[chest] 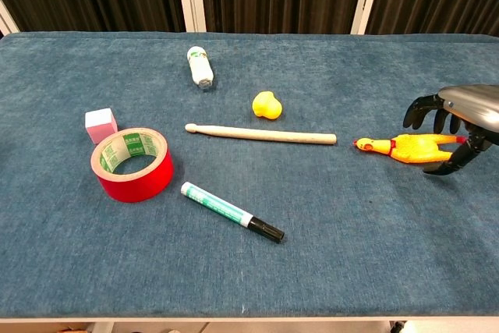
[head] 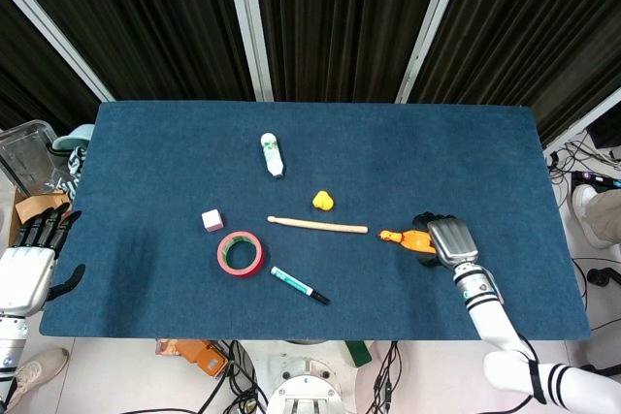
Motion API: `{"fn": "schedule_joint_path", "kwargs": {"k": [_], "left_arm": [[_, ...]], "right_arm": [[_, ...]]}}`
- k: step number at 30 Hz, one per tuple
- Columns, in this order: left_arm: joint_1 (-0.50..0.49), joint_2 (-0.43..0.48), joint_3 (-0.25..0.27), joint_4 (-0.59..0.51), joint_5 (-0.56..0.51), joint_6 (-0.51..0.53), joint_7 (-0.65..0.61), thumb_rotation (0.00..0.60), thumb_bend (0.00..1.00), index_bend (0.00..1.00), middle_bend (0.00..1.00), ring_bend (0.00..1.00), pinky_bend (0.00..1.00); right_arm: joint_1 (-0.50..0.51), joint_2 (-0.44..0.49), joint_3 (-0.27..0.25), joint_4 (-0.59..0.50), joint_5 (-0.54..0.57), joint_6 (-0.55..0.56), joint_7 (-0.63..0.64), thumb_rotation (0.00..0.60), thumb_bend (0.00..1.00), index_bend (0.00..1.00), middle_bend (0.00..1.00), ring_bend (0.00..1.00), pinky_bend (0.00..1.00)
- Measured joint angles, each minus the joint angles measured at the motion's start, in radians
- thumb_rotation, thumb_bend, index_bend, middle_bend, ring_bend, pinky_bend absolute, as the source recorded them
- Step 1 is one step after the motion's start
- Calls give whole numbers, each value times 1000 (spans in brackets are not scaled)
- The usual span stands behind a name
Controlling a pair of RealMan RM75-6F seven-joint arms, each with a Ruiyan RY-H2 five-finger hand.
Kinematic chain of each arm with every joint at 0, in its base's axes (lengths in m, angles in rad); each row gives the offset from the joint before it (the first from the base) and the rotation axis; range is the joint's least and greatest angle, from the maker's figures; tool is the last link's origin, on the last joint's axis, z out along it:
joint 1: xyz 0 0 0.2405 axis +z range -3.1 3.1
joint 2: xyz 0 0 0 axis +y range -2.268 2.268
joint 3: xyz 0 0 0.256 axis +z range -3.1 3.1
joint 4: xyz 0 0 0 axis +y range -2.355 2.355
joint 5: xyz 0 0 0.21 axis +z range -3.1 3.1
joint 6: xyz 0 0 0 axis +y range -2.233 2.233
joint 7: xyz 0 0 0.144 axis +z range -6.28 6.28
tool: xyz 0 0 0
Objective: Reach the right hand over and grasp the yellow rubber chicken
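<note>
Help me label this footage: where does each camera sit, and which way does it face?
Head view: high above the near edge, looking steeply down on the blue table; shows the left hand off the table's left edge and the right hand over the yellow rubber chicken.
Chest view: low at the near edge, looking across the tabletop; shows only the right hand.
Shared: chicken, right hand, drumstick, red tape roll.
</note>
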Motion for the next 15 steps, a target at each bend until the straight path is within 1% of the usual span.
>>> {"fn": "schedule_joint_path", "kwargs": {"k": [8, 15], "left_arm": [[0, 1, 0, -1, -2, -2, -1, 600, 291, 96, 0, 0, 96], [0, 3, 0, -2, -5, -5, -1, 600, 291, 96, 0, 0, 96]], "right_arm": [[21, -30, -3, 31, -11, -5, 25, 600, 358, 450, 432, 493, 480], [33, -55, -4, 56, -11, 1, 25, 600, 358, 462, 439, 503, 493]]}}
